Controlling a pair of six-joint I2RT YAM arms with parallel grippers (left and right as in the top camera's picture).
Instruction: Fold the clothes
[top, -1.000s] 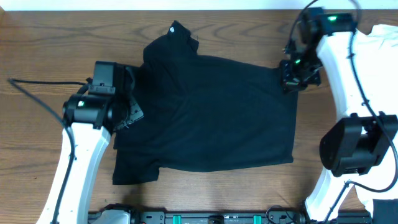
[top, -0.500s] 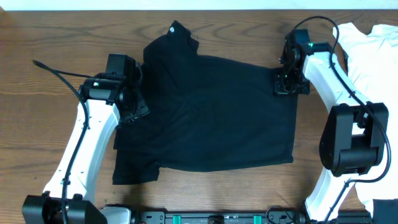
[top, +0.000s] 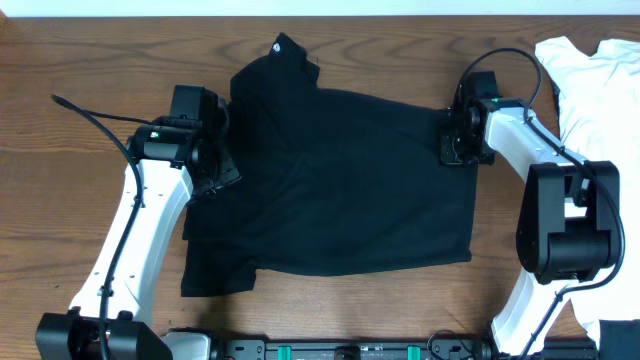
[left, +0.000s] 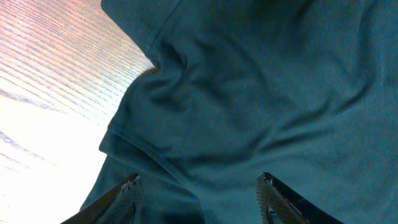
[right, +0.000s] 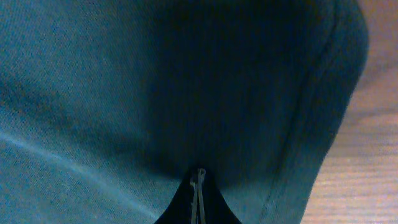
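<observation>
The left arm (top: 138, 235) rises from its base at the near left corner of the tabletop and reaches toward the far edge. Its wrist is bent inward, so the left gripper (top: 214, 172) points toward the middle, and its fingers (left: 129, 191) stand well apart. The right arm (top: 516, 131) comes up from the near right corner along the right edge and stretches leftward, with the right gripper (top: 456, 146) low over the far right part of the tabletop and its fingers (right: 198, 186) pressed together into a thin seam.
</observation>
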